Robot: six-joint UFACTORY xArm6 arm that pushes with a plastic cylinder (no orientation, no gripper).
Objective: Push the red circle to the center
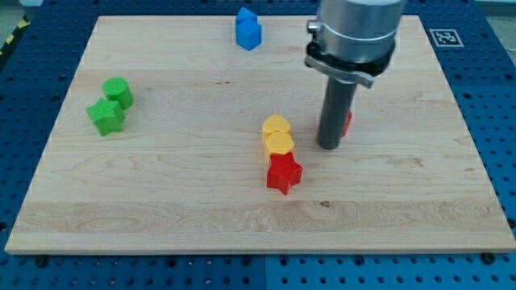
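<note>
Red circle [347, 122], mostly hidden behind my tip [328, 147] right of the tabletop [161, 193] centre, looks light, rigid, slide-prone (no hand fitted, nothing grips); push its right edge leftward.

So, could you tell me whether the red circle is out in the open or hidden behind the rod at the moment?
Mostly hidden: only a red sliver shows at the rod's right edge, just above my tip.
</note>
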